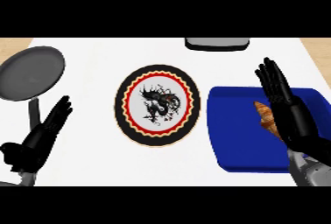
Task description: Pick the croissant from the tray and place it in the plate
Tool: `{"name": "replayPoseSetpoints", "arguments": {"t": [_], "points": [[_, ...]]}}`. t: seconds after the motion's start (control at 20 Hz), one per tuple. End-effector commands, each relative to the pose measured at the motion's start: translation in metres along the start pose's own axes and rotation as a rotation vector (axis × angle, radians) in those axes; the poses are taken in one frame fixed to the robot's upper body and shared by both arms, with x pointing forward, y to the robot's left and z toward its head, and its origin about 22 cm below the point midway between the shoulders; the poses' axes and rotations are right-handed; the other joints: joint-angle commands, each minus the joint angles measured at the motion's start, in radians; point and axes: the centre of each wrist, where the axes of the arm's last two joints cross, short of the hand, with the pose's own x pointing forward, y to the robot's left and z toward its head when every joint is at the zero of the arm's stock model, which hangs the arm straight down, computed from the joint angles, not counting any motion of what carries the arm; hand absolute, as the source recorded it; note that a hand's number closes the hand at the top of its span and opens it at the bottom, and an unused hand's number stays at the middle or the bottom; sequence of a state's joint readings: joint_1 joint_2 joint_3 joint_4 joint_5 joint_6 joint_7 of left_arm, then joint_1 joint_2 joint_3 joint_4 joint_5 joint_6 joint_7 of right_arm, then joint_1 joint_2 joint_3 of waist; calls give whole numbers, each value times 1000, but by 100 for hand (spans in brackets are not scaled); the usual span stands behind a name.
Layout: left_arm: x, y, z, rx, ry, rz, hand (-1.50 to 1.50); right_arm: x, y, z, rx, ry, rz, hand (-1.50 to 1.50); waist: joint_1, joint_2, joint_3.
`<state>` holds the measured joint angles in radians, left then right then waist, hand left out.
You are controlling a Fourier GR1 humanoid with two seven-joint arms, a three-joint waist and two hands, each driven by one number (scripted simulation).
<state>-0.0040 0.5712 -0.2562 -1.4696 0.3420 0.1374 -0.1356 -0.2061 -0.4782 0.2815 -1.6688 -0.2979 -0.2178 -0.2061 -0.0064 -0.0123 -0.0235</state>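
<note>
I see no readable writing anywhere; the only marking is a dark dragon-like figure at the centre of the plate (pixel 158 105), inside red and scalloped black rings. One white counter (pixel 97 162) carries everything. Right of the plate lies one blue tray (pixel 242 144). Left of the plate sits one grey pan (pixel 29 72); beyond the plate, one grey object (pixel 216 43) is cut off at the far edge. My right hand (pixel 291 111), fingers straight and together, hangs over the tray and partly hides the single croissant (pixel 264 114) there. My left hand (pixel 42 138) rests open, left of the plate.
</note>
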Motion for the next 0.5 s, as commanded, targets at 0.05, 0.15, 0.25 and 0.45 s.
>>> {"name": "replayPoseSetpoints", "arguments": {"t": [0.05, 0.15, 0.25, 0.45], "points": [[25, 2, -17, 14, -112, 5, 0, 4, 12, -5, 269, -30, -50, 150, 18, 14, 24], [62, 5, -37, 18, -213, -17, 0, 9, 38, -5, 500, -44, -101, 150, 35, 15, 25], [94, 9, -52, 41, -309, -30, 0, 11, 57, 0, 725, -68, -175, 150, 48, 17, 28], [92, 1, -58, 28, -245, 24, 0, -34, 17, 15, 599, 19, 575, 150, 14, 22, 25]]}}
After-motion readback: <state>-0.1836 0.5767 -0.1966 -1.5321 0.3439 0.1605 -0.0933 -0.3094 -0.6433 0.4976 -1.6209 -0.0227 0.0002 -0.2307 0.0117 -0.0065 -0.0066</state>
